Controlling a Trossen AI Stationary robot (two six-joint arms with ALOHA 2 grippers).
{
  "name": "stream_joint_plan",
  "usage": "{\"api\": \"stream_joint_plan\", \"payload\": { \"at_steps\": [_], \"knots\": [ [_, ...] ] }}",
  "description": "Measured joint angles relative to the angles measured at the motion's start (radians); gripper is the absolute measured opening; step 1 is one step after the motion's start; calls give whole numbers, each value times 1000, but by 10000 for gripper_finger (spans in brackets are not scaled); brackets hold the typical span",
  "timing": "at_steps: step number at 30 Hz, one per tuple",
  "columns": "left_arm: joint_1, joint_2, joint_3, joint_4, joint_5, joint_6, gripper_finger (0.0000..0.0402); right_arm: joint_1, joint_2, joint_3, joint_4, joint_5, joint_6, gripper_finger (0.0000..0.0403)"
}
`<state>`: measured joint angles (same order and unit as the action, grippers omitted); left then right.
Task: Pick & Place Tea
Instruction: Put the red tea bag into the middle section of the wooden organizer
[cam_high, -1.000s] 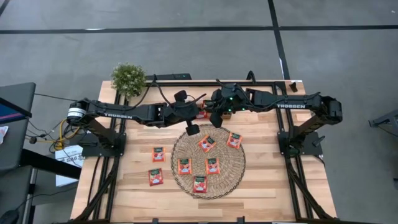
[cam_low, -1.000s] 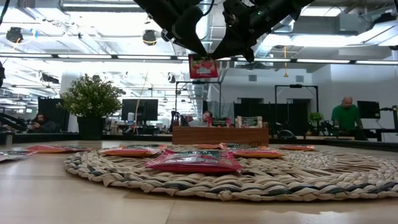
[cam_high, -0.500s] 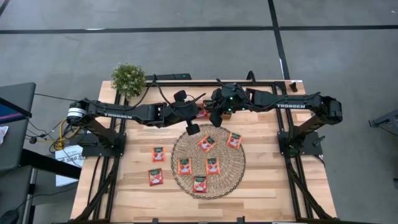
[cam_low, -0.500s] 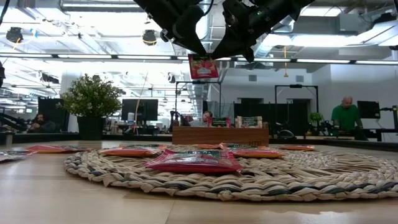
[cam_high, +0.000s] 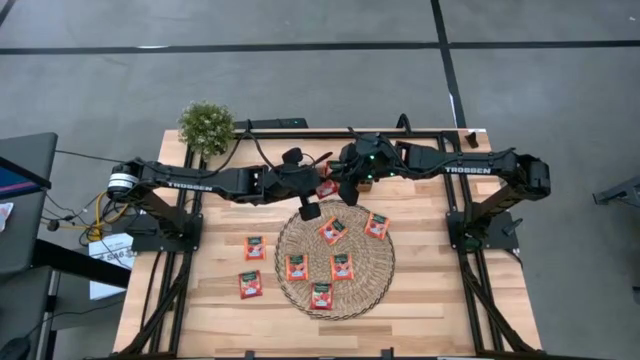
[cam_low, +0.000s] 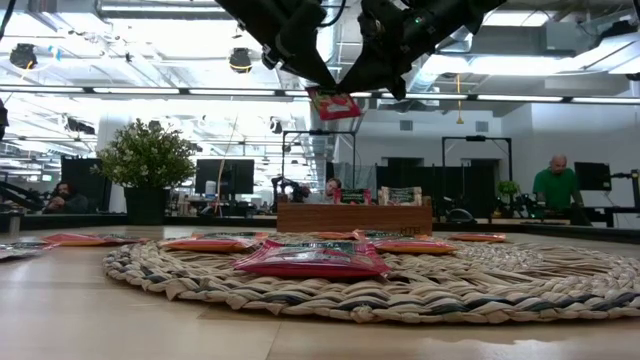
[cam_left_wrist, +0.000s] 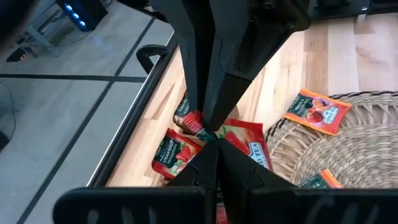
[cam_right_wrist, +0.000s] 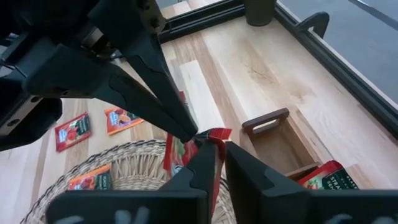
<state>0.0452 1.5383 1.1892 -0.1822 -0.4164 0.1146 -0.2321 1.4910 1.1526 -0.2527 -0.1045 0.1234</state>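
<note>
Flat glossy red sachet (cam_low: 335, 103) dangles above the woven straw mat (cam_low: 420, 280); left pincer (cam_low: 322, 82) pinches its corner, right pincer (cam_right_wrist: 217, 149) slightly parted around it.

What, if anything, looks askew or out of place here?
One tea sachet hangs tilted in mid-air, caught at a corner where the left gripper and right gripper meet tip to tip above the woven mat's far edge. The left gripper is shut on it. Nothing looks spilled or damaged.

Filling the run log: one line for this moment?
left gripper: shut on tea sachet | right gripper: releasing it | above wooden tray
</note>
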Motion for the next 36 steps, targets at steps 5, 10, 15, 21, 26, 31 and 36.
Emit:
{"api": "stream_joint_plan", "payload": {
  "at_steps": [5, 10, 15, 21, 26, 31, 36],
  "knots": [
    [0, 0, 0, 0, 0, 0, 0, -4, 0, 0, 2, -2, -1, 63],
    [0, 0, 0, 4, -2, 0, 0, -13, 0, 0, 1, -5, -1, 82],
    [0, 0, 0, 6, -1, 0, 0, -24, 0, 0, -3, -65, 1, 76],
    [1, 0, 0, 26, 8, 0, 0, -46, 0, 0, -8, -112, 33, 45],
    [0, 0, 0, 28, 11, 0, 0, -59, 0, 0, -9, -175, 34, 6],
    [0, 0, 0, 29, 7, 0, 0, -58, 0, 0, -9, -160, 35, 1],
    [0, 0, 0, 31, -11, 0, 0, -58, 0, 0, -8, -157, 35, 1]
  ]
}}
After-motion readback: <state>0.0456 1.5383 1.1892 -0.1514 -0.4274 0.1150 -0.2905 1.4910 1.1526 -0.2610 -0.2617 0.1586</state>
